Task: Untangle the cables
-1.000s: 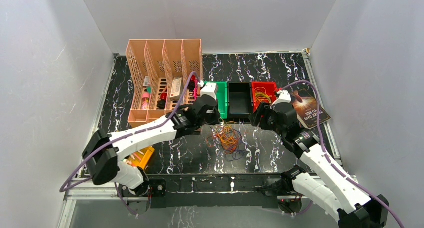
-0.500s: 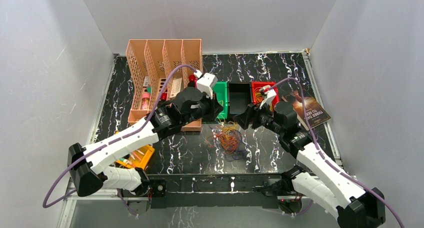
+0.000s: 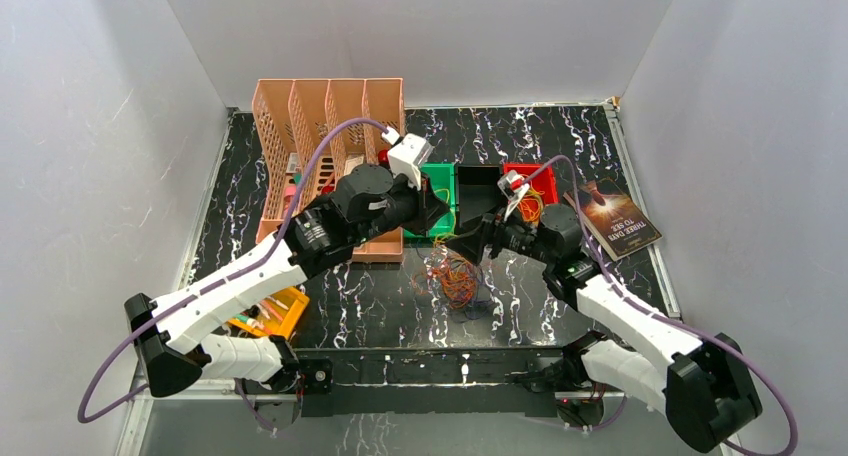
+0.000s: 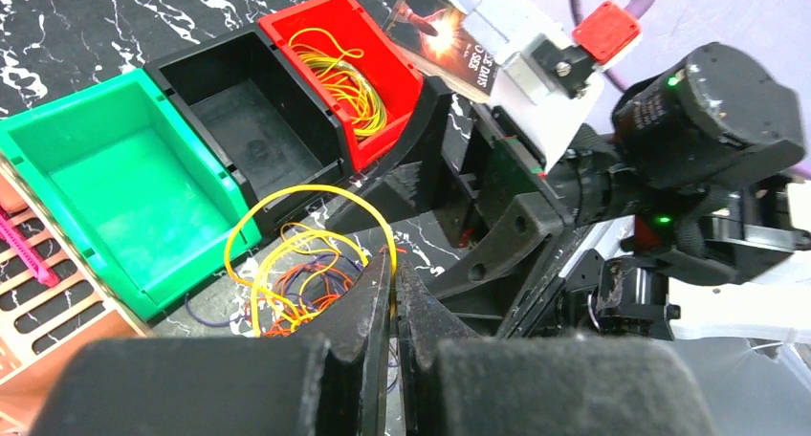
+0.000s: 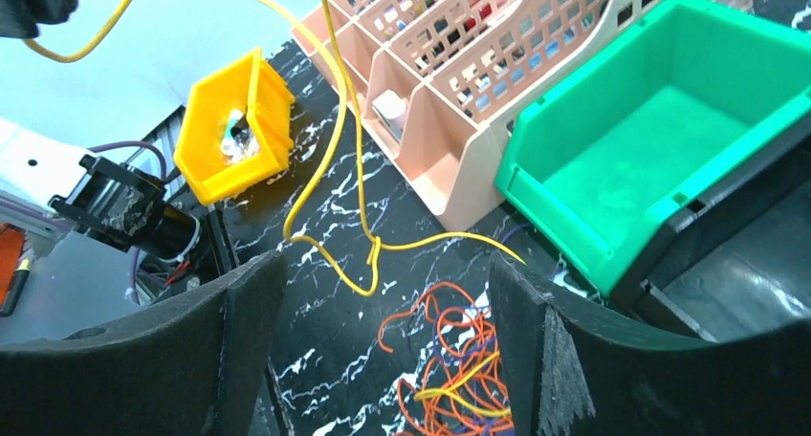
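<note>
1. A plain white back wall [image 3: 420, 36] closes the far side.
2. The left wall [image 3: 90, 126] and right wall [image 3: 760, 126], also white, slant inward toward it.
3. A table [image 3: 560, 136] with a glossy black top veined in white fills the space between the walls.
4. A metal rail [image 3: 207, 201] edges the table.
5. The light is even and soft, with faint shadow in the corners.
</note>
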Tool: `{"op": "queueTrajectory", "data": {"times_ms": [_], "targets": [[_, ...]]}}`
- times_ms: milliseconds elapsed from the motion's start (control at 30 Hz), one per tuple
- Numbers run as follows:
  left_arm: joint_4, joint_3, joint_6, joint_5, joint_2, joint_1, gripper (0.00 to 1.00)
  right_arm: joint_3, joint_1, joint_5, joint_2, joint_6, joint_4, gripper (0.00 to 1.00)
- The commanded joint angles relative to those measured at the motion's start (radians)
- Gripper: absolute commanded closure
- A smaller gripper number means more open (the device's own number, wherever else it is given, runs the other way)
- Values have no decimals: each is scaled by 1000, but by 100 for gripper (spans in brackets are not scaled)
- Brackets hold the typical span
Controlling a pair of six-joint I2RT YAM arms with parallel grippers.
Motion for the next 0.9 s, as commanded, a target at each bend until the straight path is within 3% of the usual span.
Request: {"op": "queueTrajectory", "data": {"times_ms": [0, 333, 500, 667, 867], "targets": [[-7, 63, 5, 33, -25, 4, 100, 0, 7, -42, 47, 22, 247, 15], [-34, 156, 0, 67, 0, 5, 99, 43, 48, -75, 229, 63, 433, 17], [-75, 237, 22, 51, 11, 3, 99, 50, 79, -33, 314, 76, 474, 25], [-150, 369, 76, -22, 27, 3, 99, 20, 86, 75, 327, 86, 409, 36], [-188, 465, 145, -122, 22, 4, 98, -39, 92, 144, 207, 79, 264, 46]]}}
